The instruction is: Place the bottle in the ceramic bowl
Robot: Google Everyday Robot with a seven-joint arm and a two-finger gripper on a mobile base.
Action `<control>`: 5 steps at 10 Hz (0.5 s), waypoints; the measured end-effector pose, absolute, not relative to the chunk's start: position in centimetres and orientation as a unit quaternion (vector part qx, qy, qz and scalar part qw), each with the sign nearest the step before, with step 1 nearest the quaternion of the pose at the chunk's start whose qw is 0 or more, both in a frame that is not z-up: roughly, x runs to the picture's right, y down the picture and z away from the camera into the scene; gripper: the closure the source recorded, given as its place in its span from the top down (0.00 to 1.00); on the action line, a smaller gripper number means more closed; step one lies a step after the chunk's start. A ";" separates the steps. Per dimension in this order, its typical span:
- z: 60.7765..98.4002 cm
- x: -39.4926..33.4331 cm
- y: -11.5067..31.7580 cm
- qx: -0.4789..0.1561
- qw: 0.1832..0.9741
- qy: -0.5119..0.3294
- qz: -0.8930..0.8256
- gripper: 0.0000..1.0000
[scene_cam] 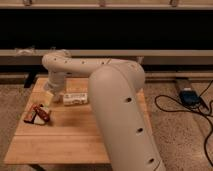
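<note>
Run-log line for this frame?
gripper: open, low over back-left of wooden table | small pale whitish bottle: lying on table beside gripper, not gripped | ceramic bowl: not visible

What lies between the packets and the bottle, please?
In the camera view, only bare table lies between packets and bottle; the gripper hovers just behind that stretch.
</note>
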State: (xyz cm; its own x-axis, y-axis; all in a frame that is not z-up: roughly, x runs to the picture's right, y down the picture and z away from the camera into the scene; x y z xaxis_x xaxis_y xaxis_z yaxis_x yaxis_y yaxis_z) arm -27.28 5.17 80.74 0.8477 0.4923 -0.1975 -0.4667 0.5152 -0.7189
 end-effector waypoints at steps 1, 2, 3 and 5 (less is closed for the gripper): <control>81.0 -26.8 4.6 -0.403 0.874 -0.015 0.272 0.80; 81.2 -26.1 3.9 -0.398 0.877 -0.015 0.269 0.80; 81.8 -25.6 3.3 -0.392 0.882 -0.014 0.263 0.80; 83.0 -25.1 2.7 -0.380 0.891 -0.010 0.249 0.80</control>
